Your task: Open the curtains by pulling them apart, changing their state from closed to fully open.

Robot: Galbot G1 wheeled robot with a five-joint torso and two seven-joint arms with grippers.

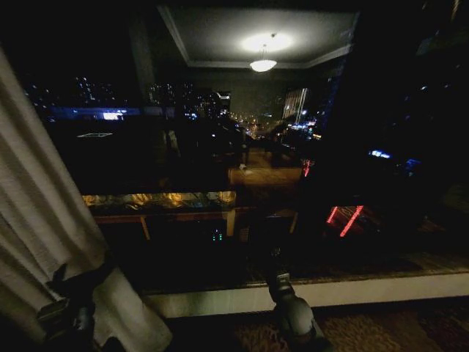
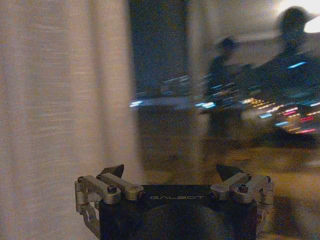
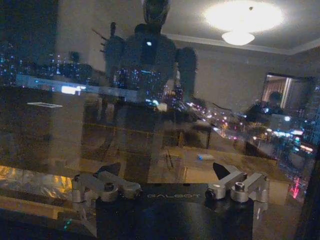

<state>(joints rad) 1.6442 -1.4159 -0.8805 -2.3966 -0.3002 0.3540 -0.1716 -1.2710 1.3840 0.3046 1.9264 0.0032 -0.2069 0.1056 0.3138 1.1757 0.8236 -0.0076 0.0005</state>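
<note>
Left curtain panel: I am seeing one sheer off-white pleated fabric panel (image 1: 40,220) hanging at the left edge of the head view, gathered well to the side and reaching down toward the floor. In the left wrist view the same woven fabric (image 2: 60,110) is occupying the side next to the dark glass.

Window: I am looking at a large dark glass pane (image 1: 242,139) lying uncovered across the middle and right of the head view. It is reflecting a round glowing ceiling lamp (image 1: 263,64) and showing city lights outside.

Sill: a pale ledge (image 1: 352,290) is running along the foot of the glass.

Left gripper: the left gripper (image 2: 172,172) is sitting low at the left of the head view, where its dark body (image 1: 69,312) is overlapping the lower folds of the fabric panel. In the wrist view its jaws are standing wide apart with nothing between them, and the fabric is lying just beside one finger; I cannot tell whether it is touching.

Right gripper: the right gripper (image 3: 167,170) is pointing at the glass, its jaws spread wide and gripping nothing. In the head view the dark right arm (image 1: 293,315) is rising from the lower centre toward the sill.
</note>
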